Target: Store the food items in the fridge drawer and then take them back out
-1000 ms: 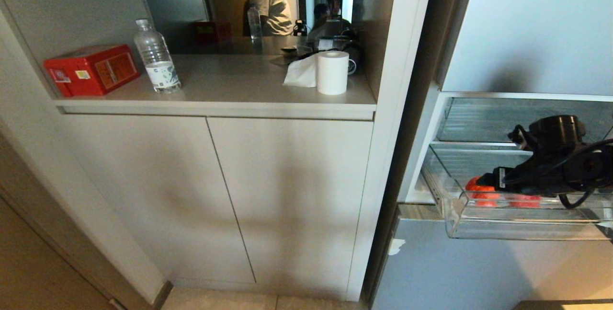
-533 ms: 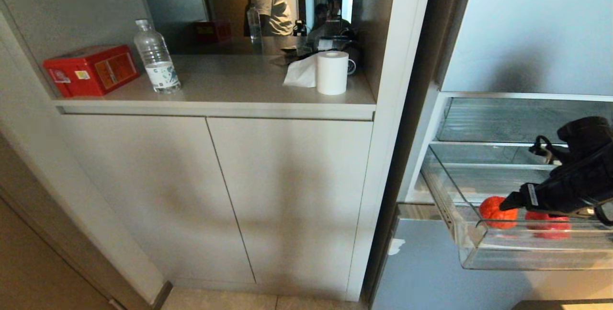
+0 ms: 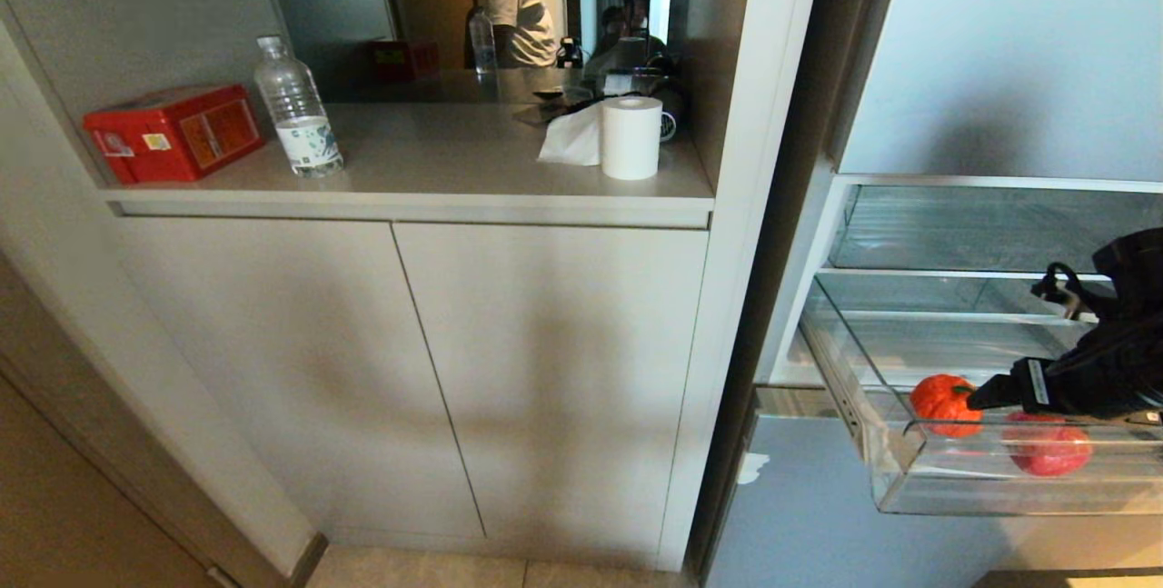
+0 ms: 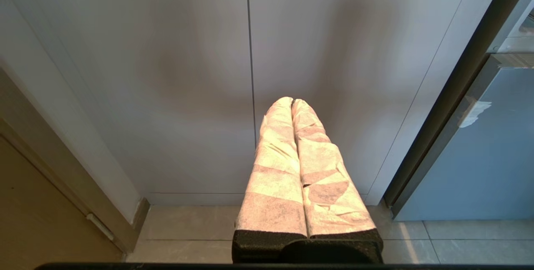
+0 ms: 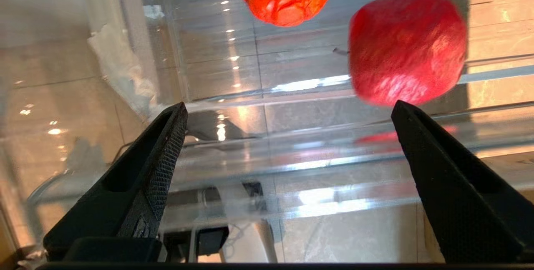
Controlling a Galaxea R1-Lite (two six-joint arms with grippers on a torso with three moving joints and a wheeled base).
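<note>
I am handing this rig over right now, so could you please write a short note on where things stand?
Right gripper: jaws wide open, empty, above the front lip of the pulled-out clear plastic fridge drawer.
Left gripper: jaws shut, empty, parked facing the pale cabinet doors.
Round orange fruit with a green stem cap and glossy red apple-like fruit both lie in the drawer, apart from each other.
Done: both fruits stored.
Left: take both back out; the red one lies closest to the right gripper.
</note>
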